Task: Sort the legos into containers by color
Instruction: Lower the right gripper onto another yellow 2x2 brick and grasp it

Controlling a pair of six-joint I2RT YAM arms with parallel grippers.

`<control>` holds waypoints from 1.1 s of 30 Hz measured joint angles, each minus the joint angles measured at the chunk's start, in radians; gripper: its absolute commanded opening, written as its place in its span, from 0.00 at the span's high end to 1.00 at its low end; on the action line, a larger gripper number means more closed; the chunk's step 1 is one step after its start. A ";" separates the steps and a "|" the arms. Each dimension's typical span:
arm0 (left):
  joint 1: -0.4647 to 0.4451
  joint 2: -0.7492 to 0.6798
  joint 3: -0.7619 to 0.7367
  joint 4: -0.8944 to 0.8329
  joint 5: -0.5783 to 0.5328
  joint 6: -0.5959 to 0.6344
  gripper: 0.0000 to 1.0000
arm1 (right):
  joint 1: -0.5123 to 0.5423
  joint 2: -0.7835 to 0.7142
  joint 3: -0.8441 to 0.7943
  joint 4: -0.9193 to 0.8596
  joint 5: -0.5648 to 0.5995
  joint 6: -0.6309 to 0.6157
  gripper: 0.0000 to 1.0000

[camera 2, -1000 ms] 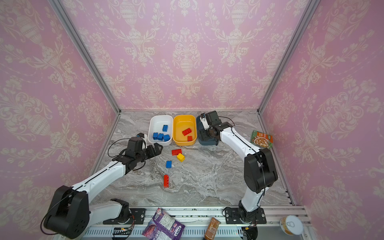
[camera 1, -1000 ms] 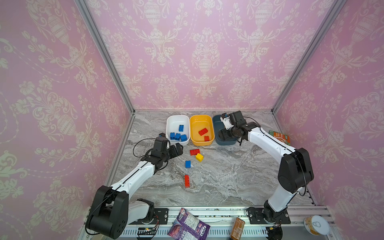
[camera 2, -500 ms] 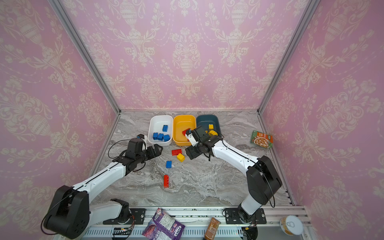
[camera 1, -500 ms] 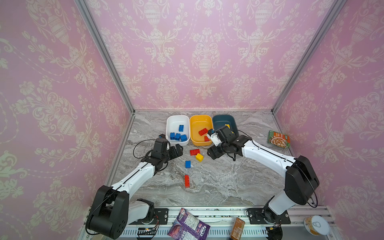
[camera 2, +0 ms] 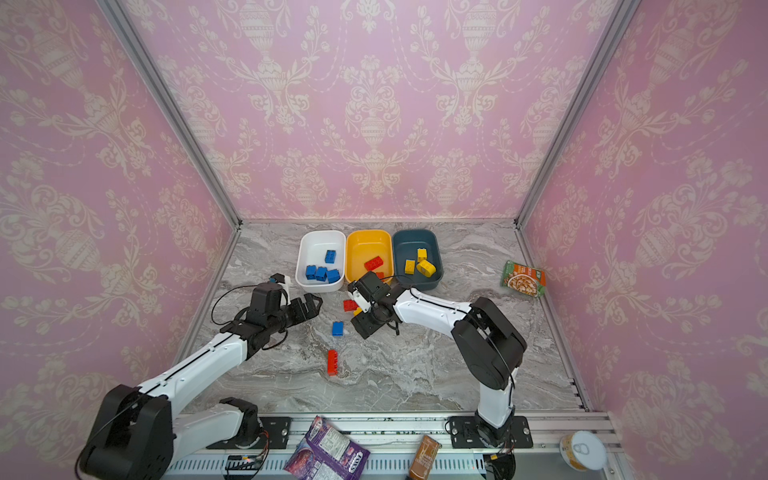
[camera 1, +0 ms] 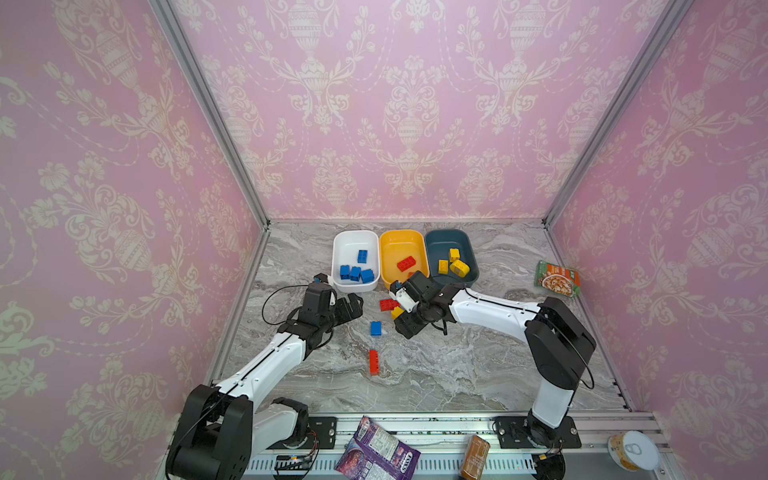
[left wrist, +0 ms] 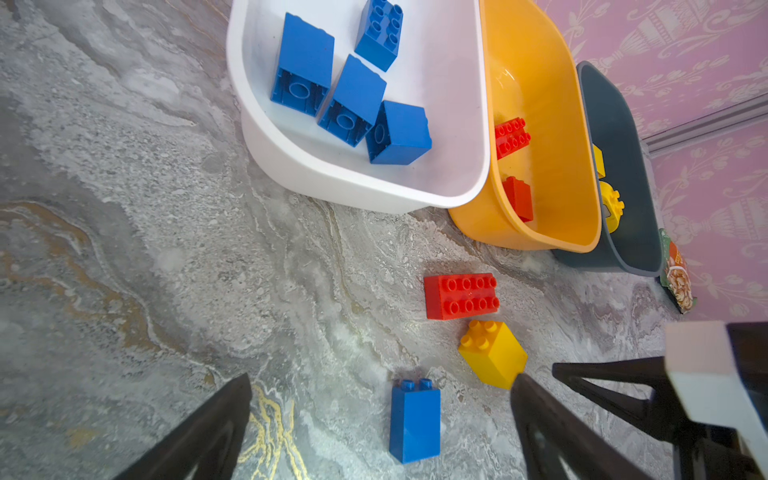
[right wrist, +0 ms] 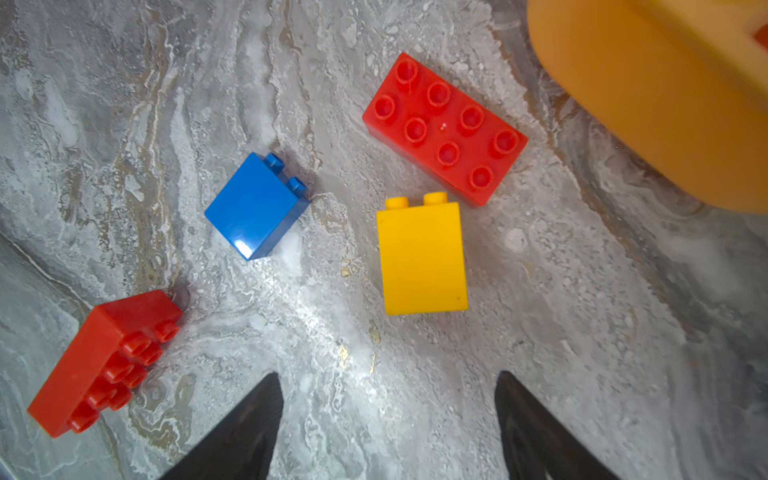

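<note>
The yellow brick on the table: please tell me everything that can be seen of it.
The yellow brick is small, of smooth glossy plastic, longer than wide, with round studs on one end. It lies on its side on the grey marbled table. Its studs point toward the long red brick, very close but seemingly not touching. The right gripper is near it with open jaws; nothing holds it.

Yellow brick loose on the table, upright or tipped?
Tipped. The yellow brick lies on its side on the table, its studs pointing sideways toward the neighbouring red brick.
</note>
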 measured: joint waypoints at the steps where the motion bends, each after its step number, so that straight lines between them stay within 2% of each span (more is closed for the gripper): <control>1: 0.001 -0.003 -0.002 0.000 0.000 0.000 0.01 | 0.001 0.013 0.011 0.004 0.002 0.000 0.19; 10: 0.003 -0.003 -0.010 -0.001 0.000 0.000 0.01 | 0.004 0.104 0.079 0.045 0.038 -0.024 0.23; 20: 0.014 -0.012 -0.010 -0.002 0.000 0.000 0.01 | 0.004 0.175 0.129 0.059 0.052 -0.058 0.36; 28: 0.015 -0.012 -0.011 -0.002 0.000 0.000 0.01 | 0.004 0.187 0.134 0.060 0.053 -0.078 0.65; 33: 0.015 -0.012 -0.011 -0.002 0.000 0.000 0.01 | 0.004 0.187 0.135 0.061 0.063 -0.077 0.76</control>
